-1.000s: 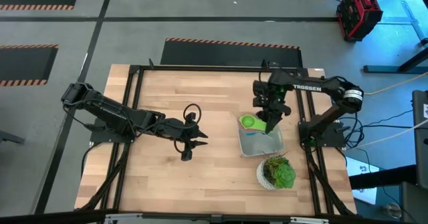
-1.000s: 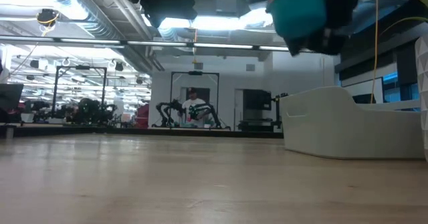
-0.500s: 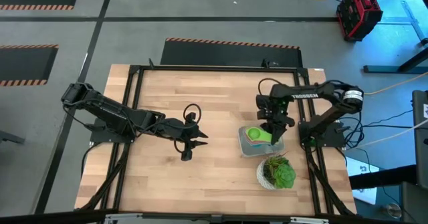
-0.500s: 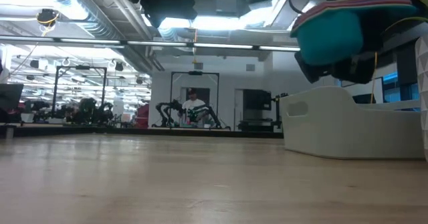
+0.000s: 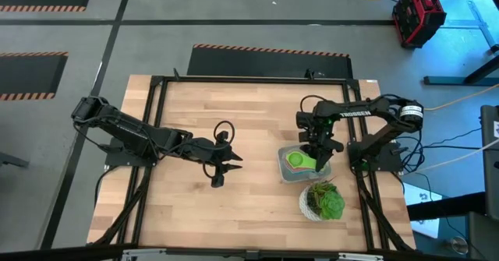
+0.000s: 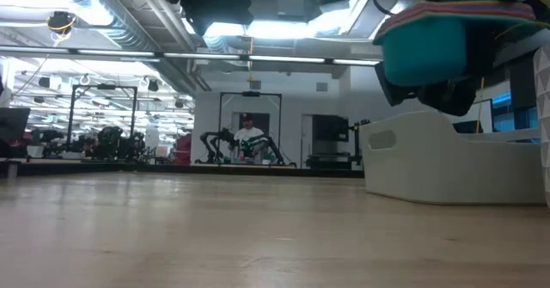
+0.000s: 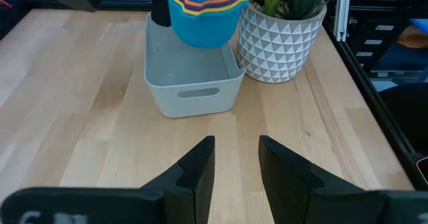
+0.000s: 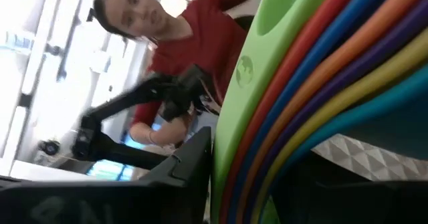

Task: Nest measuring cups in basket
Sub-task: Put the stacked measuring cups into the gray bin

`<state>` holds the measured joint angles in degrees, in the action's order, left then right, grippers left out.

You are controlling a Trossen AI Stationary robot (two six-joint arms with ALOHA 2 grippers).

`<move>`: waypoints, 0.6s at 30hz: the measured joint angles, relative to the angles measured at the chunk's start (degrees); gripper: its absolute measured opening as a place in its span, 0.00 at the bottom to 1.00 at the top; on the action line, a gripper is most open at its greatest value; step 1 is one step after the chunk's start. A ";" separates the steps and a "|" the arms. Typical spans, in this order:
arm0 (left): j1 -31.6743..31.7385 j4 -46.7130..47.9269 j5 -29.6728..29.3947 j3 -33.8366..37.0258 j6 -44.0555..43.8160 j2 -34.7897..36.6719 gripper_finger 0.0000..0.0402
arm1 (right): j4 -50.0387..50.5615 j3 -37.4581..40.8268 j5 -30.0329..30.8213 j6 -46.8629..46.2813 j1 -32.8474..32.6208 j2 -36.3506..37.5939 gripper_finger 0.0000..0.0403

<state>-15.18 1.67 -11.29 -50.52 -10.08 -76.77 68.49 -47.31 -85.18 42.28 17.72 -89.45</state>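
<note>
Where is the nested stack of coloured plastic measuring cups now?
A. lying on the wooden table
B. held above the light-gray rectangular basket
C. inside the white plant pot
B: the right claw holds the stack of coloured measuring cups above the light-gray basket, not resting in it.

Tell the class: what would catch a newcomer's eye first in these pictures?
The bright stack of nested measuring cups, teal at the bottom, held by the right gripper just above the gray basket. Next, the white patterned pot with a green plant beside the basket, while the left gripper waits open at mid-table.
</note>
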 joint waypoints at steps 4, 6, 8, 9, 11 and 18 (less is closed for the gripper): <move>0.00 0.00 0.00 0.00 -0.01 0.00 0.27 | -1.16 0.00 2.61 -0.02 -0.07 0.00 0.32; -0.01 0.00 0.00 0.00 0.00 0.00 0.27 | -2.38 0.00 2.61 -0.06 -0.07 -0.02 0.32; -0.02 0.00 0.00 0.00 -0.01 0.00 0.27 | -3.26 0.00 2.66 -0.06 -0.07 -0.02 0.32; -0.02 0.00 0.00 0.00 -0.01 0.00 0.27 | -3.61 0.00 2.64 -0.07 -0.07 -0.02 0.32; 0.00 0.00 0.00 0.00 -0.01 0.00 0.27 | -3.86 0.00 2.66 -0.08 -0.07 -0.02 0.32; -0.02 0.00 0.00 0.00 -0.01 0.00 0.27 | -4.07 0.00 2.66 -0.08 -0.07 -0.02 0.32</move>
<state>-15.20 1.67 -11.29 -50.52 -10.09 -76.77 64.42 -47.31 -82.52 42.19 17.65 -89.47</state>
